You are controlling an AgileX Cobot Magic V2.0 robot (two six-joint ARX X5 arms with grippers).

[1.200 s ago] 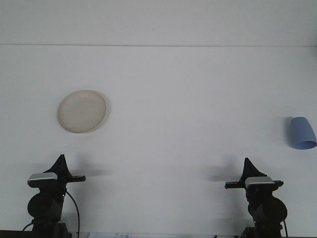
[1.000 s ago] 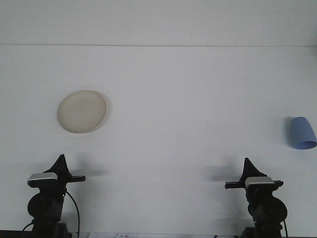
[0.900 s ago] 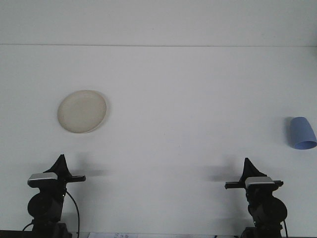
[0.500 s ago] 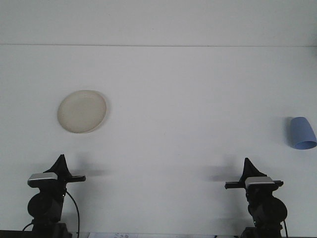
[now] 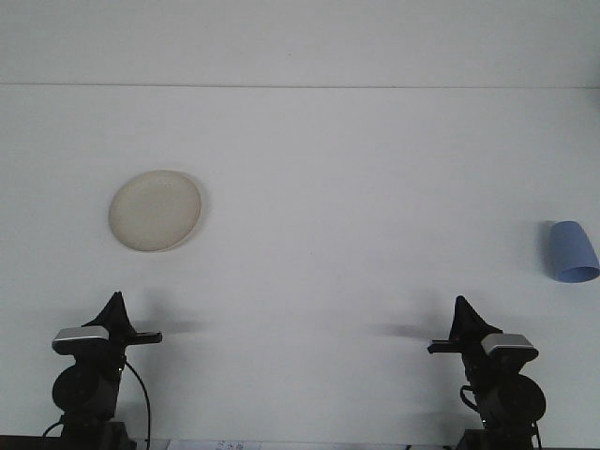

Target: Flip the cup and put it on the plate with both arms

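While both arms sit low at the near edge, cream plate [image 5: 155, 210] lies bare at left; blue cup [image 5: 572, 251] lies on its side at far right. Left gripper [image 5: 113, 314] and right gripper [image 5: 463, 319] hold nothing; both are closed or nearly closed.

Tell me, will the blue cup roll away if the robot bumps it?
Probably not far. The blue cup seems to lie on its side on the table, so a gentle bump might roll it. A harder push might roll it further, and with its narrower base it would likely roll in a curve. It looks small and probably light.
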